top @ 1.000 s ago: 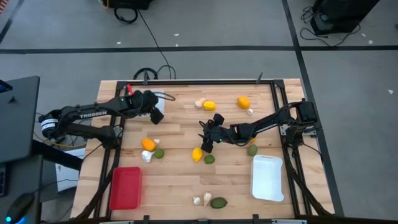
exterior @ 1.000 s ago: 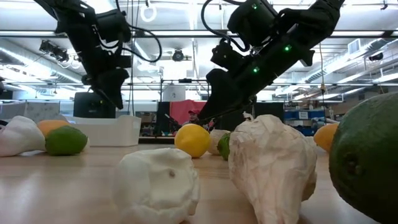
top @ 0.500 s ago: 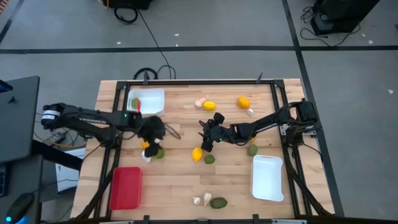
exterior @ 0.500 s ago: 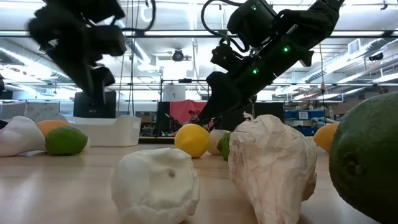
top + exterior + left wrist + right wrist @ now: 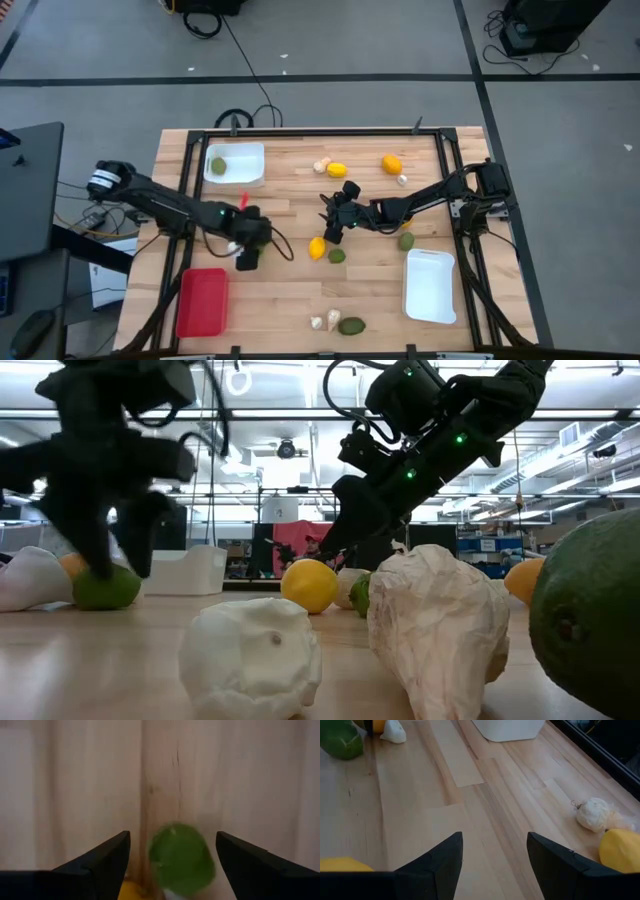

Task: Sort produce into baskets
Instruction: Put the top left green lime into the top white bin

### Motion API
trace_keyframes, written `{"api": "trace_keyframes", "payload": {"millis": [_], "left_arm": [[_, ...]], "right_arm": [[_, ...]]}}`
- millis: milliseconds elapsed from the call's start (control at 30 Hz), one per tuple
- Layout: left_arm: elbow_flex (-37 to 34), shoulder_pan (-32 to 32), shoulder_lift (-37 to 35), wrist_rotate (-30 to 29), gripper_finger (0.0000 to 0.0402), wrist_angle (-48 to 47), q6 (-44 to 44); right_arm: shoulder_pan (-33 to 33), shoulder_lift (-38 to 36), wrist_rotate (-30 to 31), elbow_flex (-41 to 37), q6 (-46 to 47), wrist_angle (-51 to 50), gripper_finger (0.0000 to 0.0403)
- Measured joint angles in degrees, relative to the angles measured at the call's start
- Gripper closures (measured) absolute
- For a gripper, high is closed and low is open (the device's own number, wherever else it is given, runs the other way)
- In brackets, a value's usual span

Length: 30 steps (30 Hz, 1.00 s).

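Note:
My left gripper hangs open over a green fruit, which lies on the table between its fingers without touching them; a bit of orange fruit shows beside it. My right gripper stands open and still mid-table, just above a yellow fruit and a green fruit. A white basket at the far left holds one green fruit. A red basket sits near left, and a second white basket near right.
More produce lies loose: garlic, a yellow fruit and an orange fruit at the far side, a green fruit by the right arm, and garlic and a green fruit at the near edge.
My left gripper has left the far-left white basket, swung toward the table's near edge and come down over the green fruit beside the orange one, rolling as it went. A green fruit stays behind in that basket.

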Motion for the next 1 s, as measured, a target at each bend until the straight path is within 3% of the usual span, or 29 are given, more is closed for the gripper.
{"api": "trace_keyframes", "payload": {"millis": [267,600,733,1000], "left_arm": [[0.2,-0.4,6.7,0.5,0.0094,-0.4,-0.1],[4.7,1.2,7.5,-1.4,0.0215,-2.0,-0.2],[8.6,4.5,7.5,-3.8,0.0232,-6.1,0.4],[14.9,16.9,7.0,-8.7,0.0215,-15.5,5.2]], "right_arm": [[0.1,0.0,0.0,0.0,0.0,0.0,0.0172],[0.1,0.0,0.0,0.0,0.0,0.0,0.0172],[0.1,0.0,0.0,0.0,0.0,0.0,0.0172],[0.1,0.0,-0.1,0.0,-0.2,-0.4,0.0172]]}}
